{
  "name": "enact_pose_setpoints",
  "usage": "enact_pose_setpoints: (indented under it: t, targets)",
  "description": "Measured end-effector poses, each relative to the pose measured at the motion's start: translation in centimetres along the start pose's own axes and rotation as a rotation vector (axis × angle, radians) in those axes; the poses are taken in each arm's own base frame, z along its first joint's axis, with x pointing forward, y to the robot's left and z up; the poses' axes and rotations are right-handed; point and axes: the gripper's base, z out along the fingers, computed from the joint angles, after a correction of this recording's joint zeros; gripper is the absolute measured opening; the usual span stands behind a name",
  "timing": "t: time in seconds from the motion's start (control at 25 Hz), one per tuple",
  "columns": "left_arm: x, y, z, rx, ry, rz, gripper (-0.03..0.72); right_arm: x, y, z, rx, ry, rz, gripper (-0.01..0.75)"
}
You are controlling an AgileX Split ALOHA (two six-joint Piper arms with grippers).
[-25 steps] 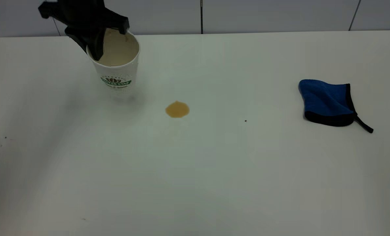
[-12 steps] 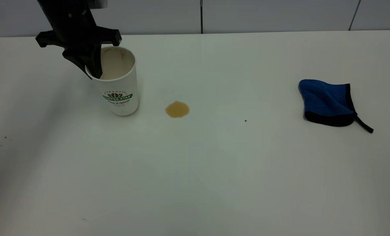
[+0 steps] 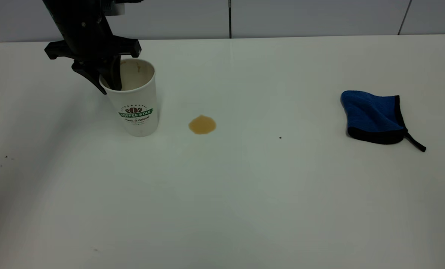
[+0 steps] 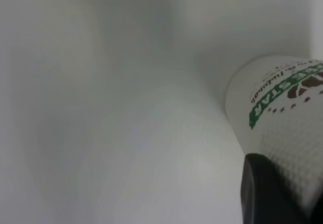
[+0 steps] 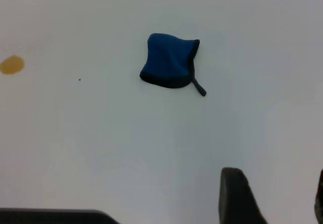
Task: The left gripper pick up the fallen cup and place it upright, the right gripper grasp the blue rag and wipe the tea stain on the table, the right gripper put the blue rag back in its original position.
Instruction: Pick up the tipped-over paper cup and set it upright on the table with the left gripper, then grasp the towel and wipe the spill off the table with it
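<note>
The cup (image 3: 136, 108) stands upright on the table (image 3: 245, 194) at the back left, its green logo facing the camera. My left gripper (image 3: 109, 81) is opening to release its rim from above, one finger inside the mouth and one outside. The left wrist view shows the cup wall (image 4: 287, 113) against one black finger (image 4: 267, 188). The tea stain (image 3: 202, 124) lies just right of the cup. The blue rag (image 3: 374, 116) lies at the far right. My right gripper (image 5: 277, 173) is open, high above the table, with the rag (image 5: 169, 67) and stain (image 5: 11, 64) farther off.
A few tiny dark specks dot the table, one (image 3: 280, 137) between the stain and the rag. A grey wall runs behind the table's far edge. A dark bar (image 5: 50, 216) crosses one corner of the right wrist view.
The left gripper has come down with the cup, which went from lifted and tilted toward the camera to upright on the table. Rag and stain have not moved.
</note>
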Motion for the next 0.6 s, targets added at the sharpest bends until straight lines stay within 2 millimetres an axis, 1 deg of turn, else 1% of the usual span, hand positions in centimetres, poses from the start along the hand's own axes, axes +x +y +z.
enact_pose_setpoints:
  t: [0.08, 0.16, 0.28, 0.44, 0.6]
  targets:
    - [0.0, 0.0, -0.2, 0.000, -0.005, 0.000, 0.298, 0.0, 0.0, 0.0, 0.000, 0.000, 0.000, 0.404]
    - [-0.2, -0.1, -1.0, 0.001, -0.020, 0.000, 0.368, 0.0, 0.0, 0.0, 0.000, 0.000, 0.000, 0.404]
    - [-0.5, -0.4, -3.5, 0.004, -0.069, 0.007, 0.430, 0.0, 0.0, 0.0, 0.000, 0.000, 0.000, 0.404]
    - [-0.6, -1.2, -8.5, 0.007, -0.143, 0.054, 0.447, 0.0, 0.0, 0.0, 0.000, 0.000, 0.000, 0.404]
    - [0.3, -2.4, -14.6, 0.016, -0.213, 0.085, 0.447, 0.0, 0.0, 0.0, 0.000, 0.000, 0.000, 0.404]
